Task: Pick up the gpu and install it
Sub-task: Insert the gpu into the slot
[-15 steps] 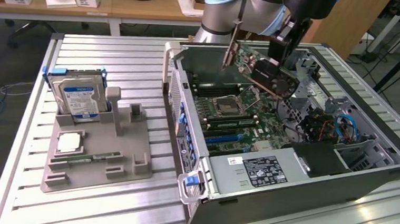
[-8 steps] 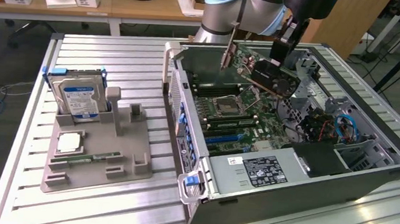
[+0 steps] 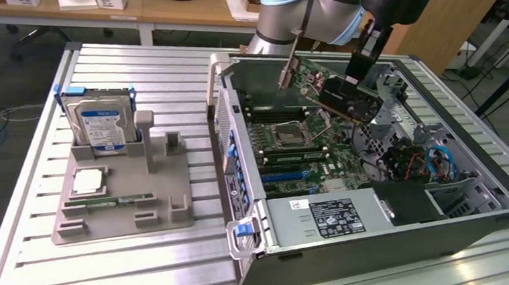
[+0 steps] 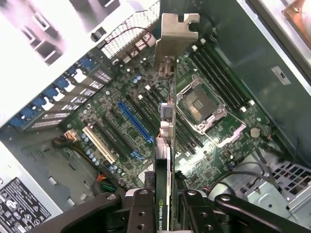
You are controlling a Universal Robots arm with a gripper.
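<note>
While the gpu (image 3: 335, 87) hung over the motherboard (image 3: 312, 150) inside the open case (image 3: 391, 239), clear of every slot, we logged the step as carry-to-install, pick done. The gripper (image 4: 165, 211) had its jaws pinched onto the card's near end, one per face. The card stood on edge, long axis running from the jaws to the silver bracket (image 4: 175, 36), which pointed toward the vented rear wall. We judged seating needed that axis lined up over the blue slot (image 4: 136, 124).
</note>
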